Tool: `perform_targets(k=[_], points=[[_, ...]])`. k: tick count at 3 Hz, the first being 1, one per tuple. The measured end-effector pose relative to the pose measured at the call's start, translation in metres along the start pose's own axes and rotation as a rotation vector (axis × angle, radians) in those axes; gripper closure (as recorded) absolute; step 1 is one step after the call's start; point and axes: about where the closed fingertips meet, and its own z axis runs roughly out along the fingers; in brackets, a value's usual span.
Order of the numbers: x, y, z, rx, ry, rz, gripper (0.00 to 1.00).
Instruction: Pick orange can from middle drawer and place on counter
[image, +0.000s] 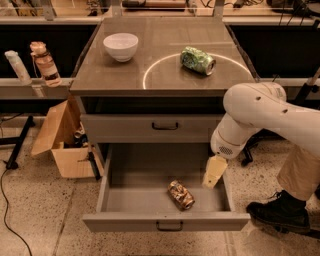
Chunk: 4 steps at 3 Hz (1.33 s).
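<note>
The orange can (181, 194) lies on its side on the grey floor of the open middle drawer (127, 200), near the front and right of centre. My gripper (215, 172) hangs from the white arm over the drawer's right side. It points down, about a can's length to the right of the orange can and slightly above it, not touching it. The counter (160, 82) above carries a thin white circle line.
A green can (198, 60) lies inside the circle on the counter, and a white bowl (120, 46) stands at the back left. The upper drawer (150, 128) is closed. A cardboard box (60, 142) sits on the floor at left. A person's shoe (280, 212) is at right.
</note>
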Motion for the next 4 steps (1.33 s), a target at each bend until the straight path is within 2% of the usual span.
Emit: perform_targets(k=[1, 2, 4], points=[[0.000, 0.001, 0.002, -0.001, -0.005, 0.008, 0.00], [-0.007, -0.002, 0.010, -0.003, -0.042, 0.062, 0.00], [-0.027, -0.029, 0.036, 0.040, -0.076, 0.168, 0.00]])
